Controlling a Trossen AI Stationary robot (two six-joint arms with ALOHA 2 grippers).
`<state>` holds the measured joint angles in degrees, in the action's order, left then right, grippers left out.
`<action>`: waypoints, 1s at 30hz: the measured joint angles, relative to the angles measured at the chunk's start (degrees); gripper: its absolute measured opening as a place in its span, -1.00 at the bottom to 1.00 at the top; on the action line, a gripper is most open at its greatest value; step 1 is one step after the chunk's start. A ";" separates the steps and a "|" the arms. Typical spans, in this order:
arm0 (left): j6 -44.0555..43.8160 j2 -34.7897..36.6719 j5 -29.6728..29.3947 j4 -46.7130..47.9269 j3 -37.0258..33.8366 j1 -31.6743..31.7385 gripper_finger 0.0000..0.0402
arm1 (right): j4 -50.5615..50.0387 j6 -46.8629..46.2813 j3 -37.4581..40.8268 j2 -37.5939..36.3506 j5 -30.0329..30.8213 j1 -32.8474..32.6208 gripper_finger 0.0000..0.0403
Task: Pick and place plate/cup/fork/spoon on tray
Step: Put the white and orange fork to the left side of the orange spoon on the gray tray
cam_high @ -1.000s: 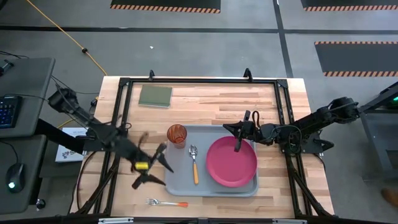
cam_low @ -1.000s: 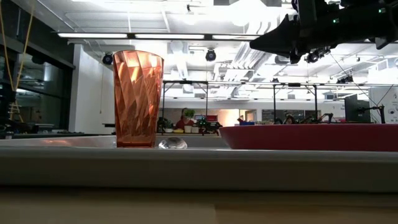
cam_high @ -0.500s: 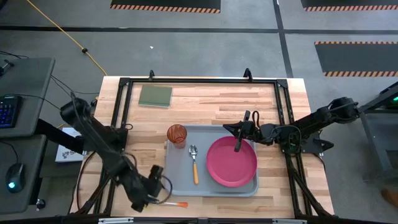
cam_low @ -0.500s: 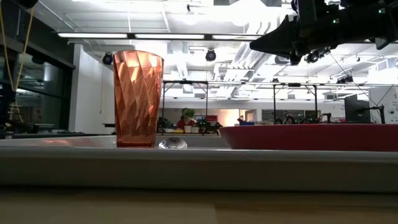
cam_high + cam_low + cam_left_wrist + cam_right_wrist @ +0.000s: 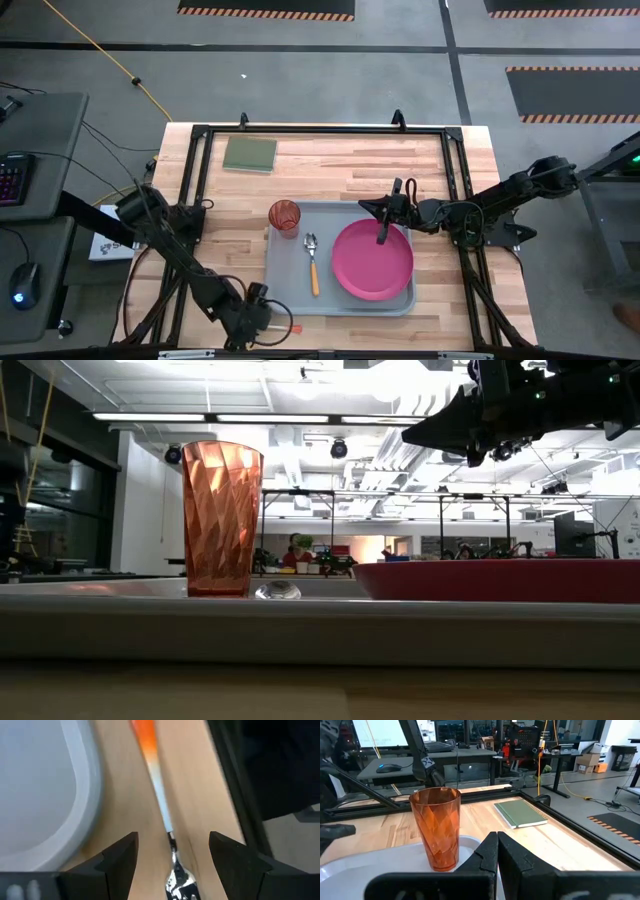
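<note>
nearby tray [image 5: 45, 795] | fork [image 5: 162, 820] between left gripper [image 5: 172, 851] fingers | unblocked

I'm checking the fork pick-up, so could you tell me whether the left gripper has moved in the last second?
Yes. The left gripper has moved from beside the tray toward the table's near edge, over the fork.

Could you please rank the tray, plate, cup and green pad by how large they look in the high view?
1. tray
2. plate
3. green pad
4. cup
</note>
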<state>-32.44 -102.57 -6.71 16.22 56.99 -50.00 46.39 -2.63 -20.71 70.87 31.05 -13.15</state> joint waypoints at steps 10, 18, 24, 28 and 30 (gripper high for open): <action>-3.39 -3.59 -2.86 -0.79 0.24 -0.91 0.15 | -0.38 0.04 0.00 0.00 0.02 0.00 -1.00; -3.90 -3.40 -5.48 1.80 0.20 -1.88 -0.25 | -1.11 0.06 0.00 0.00 0.02 0.00 -1.00; -3.98 -3.33 -4.12 2.53 0.11 -1.73 -0.76 | -1.14 -0.22 0.00 0.00 0.02 0.00 -1.00; -4.07 -3.27 -3.01 3.29 0.13 -1.75 -0.95 | -1.14 -0.31 0.00 0.00 0.02 0.00 -1.00; -3.93 -2.96 -2.32 4.22 0.11 -1.77 -0.95 | -1.14 -0.33 0.00 0.00 0.02 0.00 -1.00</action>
<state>-36.37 -105.53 -9.02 20.44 57.10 -51.77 45.25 -2.96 -20.71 70.87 31.07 -13.15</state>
